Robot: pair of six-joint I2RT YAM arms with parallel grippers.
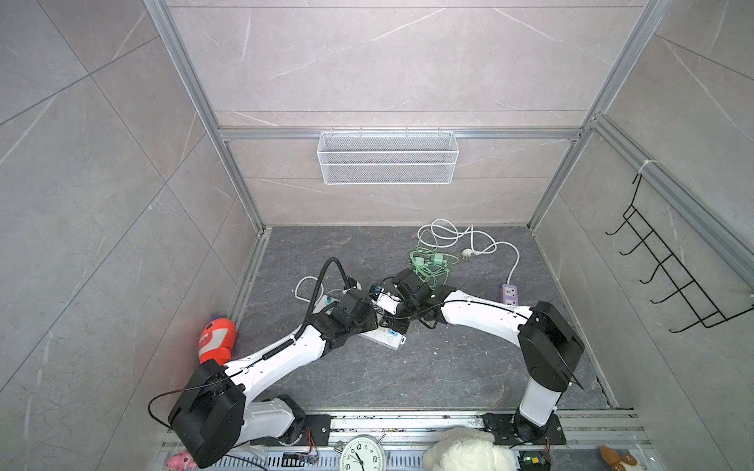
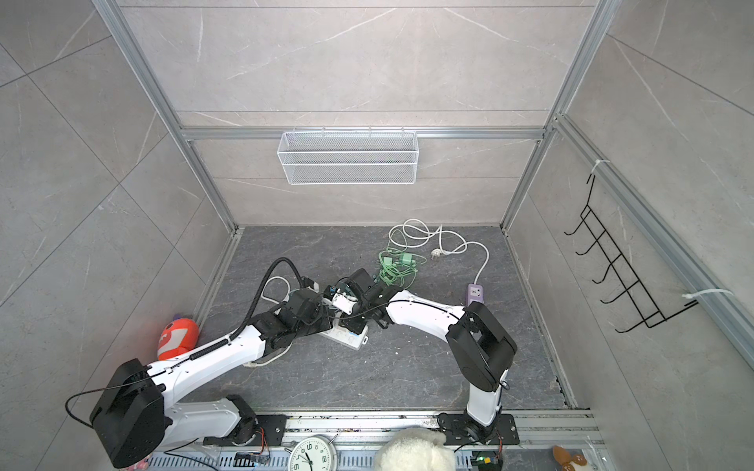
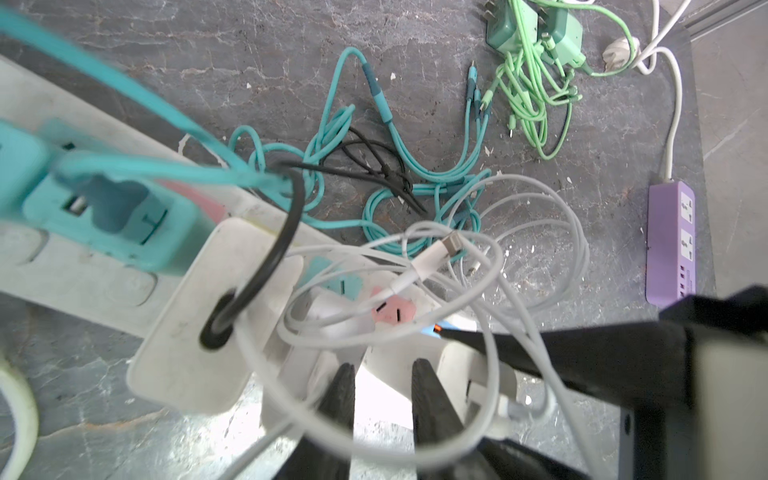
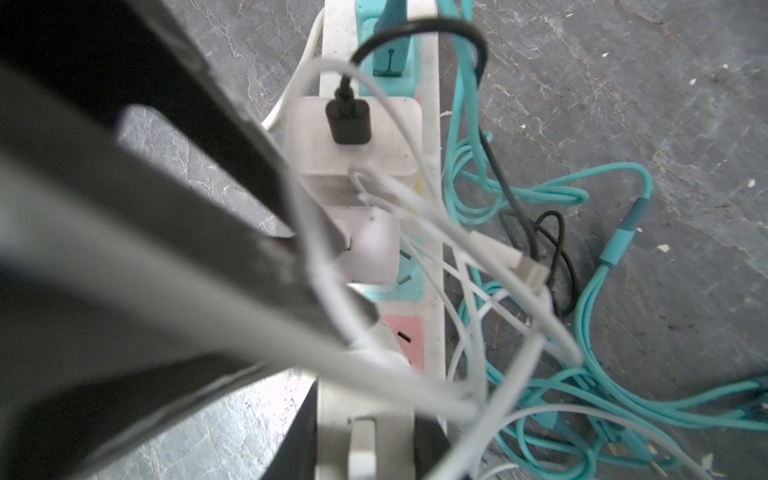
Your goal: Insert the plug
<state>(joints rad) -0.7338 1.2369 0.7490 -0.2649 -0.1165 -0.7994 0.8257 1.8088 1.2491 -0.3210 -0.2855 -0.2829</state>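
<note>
Item: white plug [image 4: 374,249], standing over the teal socket [image 4: 409,276] of the power strip [image 1: 385,341]; seating depth indeterminate. Strip's long axis: 10 to 4 o'clock in both top views. Nearer arm: left gripper [image 3: 384,365], fingers parted, plug just off the tips toward 2 o'clock; whether it is grasped cannot be told. Bracing: right gripper [image 4: 365,438], clenched on a white charger on the strip.

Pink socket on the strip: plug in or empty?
Empty. The pink socket on the strip shows bare slots in both wrist views; no plug sits in it.
</note>
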